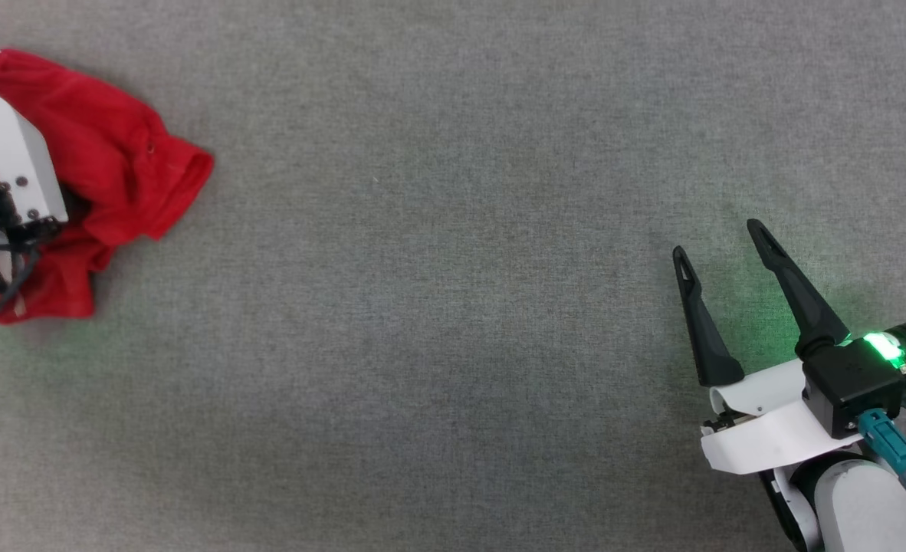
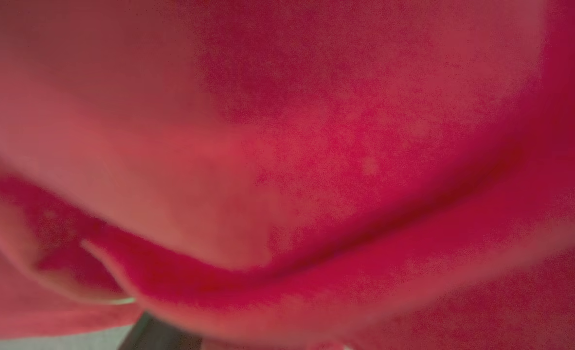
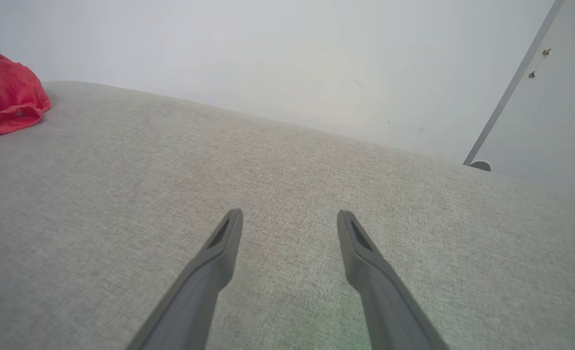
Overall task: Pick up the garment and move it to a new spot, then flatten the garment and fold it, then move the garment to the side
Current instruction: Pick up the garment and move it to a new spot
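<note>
My right pincer hangs just over the grey woven surface with its two dark fingers spread wide and nothing between them. A green lamp glows on the wrist behind it, tinting the cloth beneath. Ahead of those fingers the surface runs bare to a pale wall.

The garment lies well apart from that pincer, far off to its left and a little ahead, in a crumpled red heap. A scrap of white with thin red stripes shows at the heap's far corner.

My left pincer sits right on the heap. From the head camera I see its pale housing and dark base above the red cloth, but the fingers are hidden. Along that pincer's own line of sight, blurred red folds press up close to the lens. Its jaws stand wide apart. I cannot tell whether any cloth lies between them, or whether the fingertips touch the surface below.
</note>
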